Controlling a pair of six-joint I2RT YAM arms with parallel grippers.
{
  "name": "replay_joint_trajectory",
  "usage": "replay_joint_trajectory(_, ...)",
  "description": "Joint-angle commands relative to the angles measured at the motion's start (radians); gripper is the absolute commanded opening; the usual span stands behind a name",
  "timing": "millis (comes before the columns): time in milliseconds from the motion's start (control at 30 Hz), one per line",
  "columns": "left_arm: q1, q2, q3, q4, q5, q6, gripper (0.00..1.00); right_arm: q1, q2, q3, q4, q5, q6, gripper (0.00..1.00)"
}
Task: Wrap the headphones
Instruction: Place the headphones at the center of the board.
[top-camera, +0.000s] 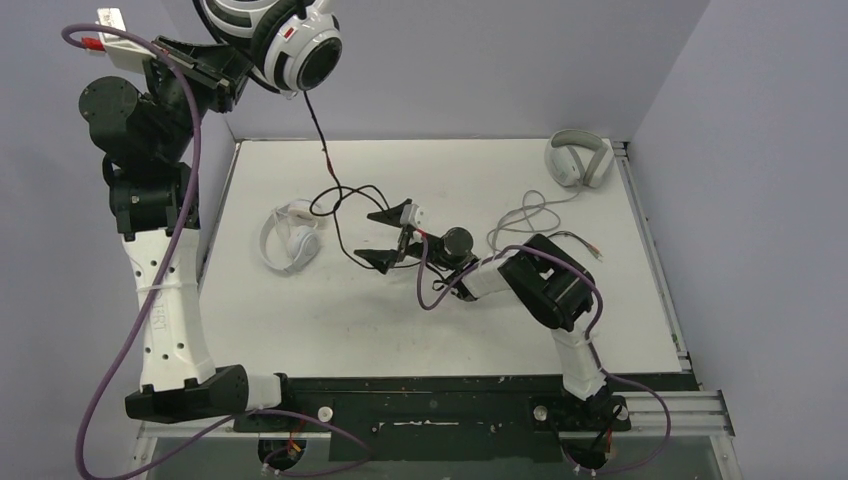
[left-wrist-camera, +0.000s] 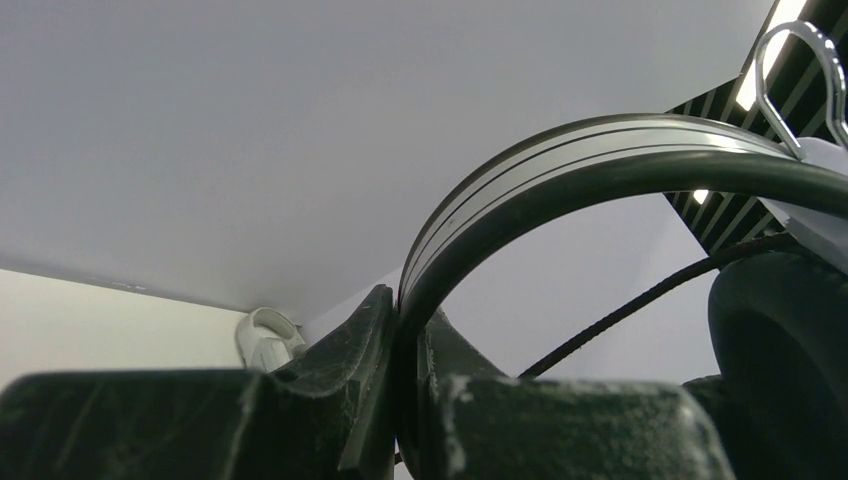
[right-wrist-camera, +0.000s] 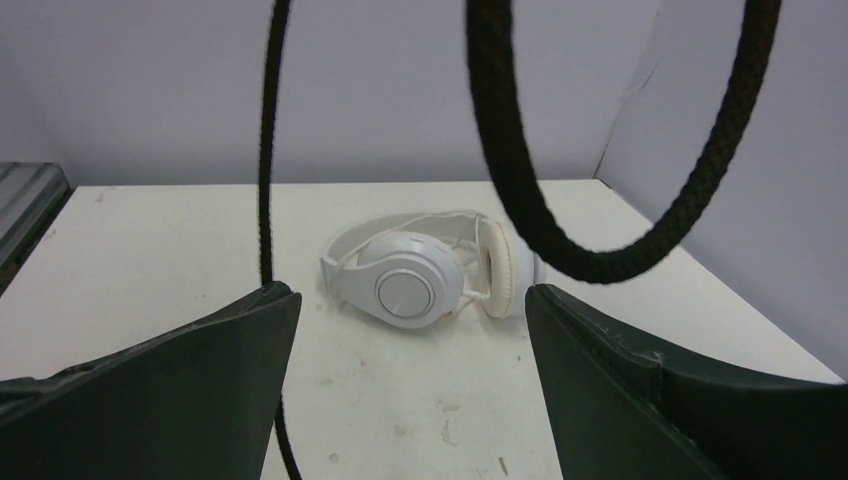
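My left gripper (top-camera: 232, 78) is raised high at the back left, shut on the headband (left-wrist-camera: 560, 160) of the black-and-white headset (top-camera: 295, 40). The headset's black cable (top-camera: 322, 150) hangs down to the table and loops near my right gripper (top-camera: 388, 238). That gripper is open and grips nothing. In the right wrist view one strand of the cable (right-wrist-camera: 268, 150) runs beside the left finger and a loop (right-wrist-camera: 520, 190) hangs above the gap of the right gripper (right-wrist-camera: 410, 292). The all-white headphones (top-camera: 290, 240) lie on the table just beyond it (right-wrist-camera: 420, 285).
A light grey over-ear pair (top-camera: 578, 158) lies at the far right corner, its grey cable (top-camera: 530, 215) trailing toward the right arm. Walls stand behind and on both sides of the white table (top-camera: 420, 330). A pale headphone (left-wrist-camera: 265, 340) shows past the left fingers.
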Motion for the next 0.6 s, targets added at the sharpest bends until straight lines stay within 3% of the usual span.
replay_joint_trajectory(0, -0.018, 0.006, 0.093, 0.074, -0.035, -0.047, 0.00, 0.038, -0.003, 0.091, 0.221, -0.031, 0.082, 0.86)
replay_joint_trajectory(167, -0.036, 0.017, 0.104, 0.072, -0.046, -0.044, 0.00, 0.050, 0.048, 0.194, 0.208, -0.095, 0.167, 0.84)
replay_joint_trajectory(433, -0.064, 0.031, 0.129, 0.063, -0.066, -0.043, 0.00, 0.064, 0.161, 0.413, 0.063, 0.005, 0.111, 0.80)
replay_joint_trajectory(567, -0.069, 0.050, 0.167, 0.044, -0.068, -0.042, 0.00, 0.067, 0.238, 0.519, 0.027, 0.031, 0.115, 0.70)
